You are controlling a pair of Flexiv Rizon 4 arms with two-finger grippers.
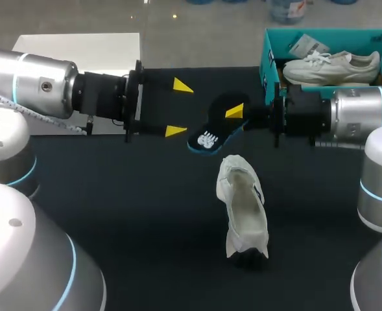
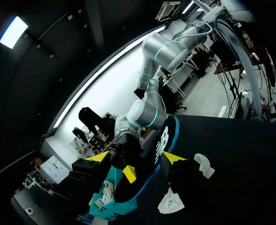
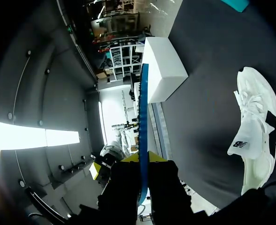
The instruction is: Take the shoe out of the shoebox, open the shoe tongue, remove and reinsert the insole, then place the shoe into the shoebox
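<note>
Black, blue-edged insole (image 1: 215, 123) is clamped in the right hand (image 1: 236, 111); the left hand (image 1: 179, 109) is spread apart beside it. A white shoe (image 1: 242, 207) lies on the worktop (image 1: 113, 214), outside the teal shoebox (image 1: 266, 61).

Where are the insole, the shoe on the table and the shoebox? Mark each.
insole (image 1: 211, 128), head view, its black top face.
shoe on the table (image 1: 242, 201), head view, its open mouth.
shoebox (image 1: 268, 52), head view, its teal side wall.
</note>
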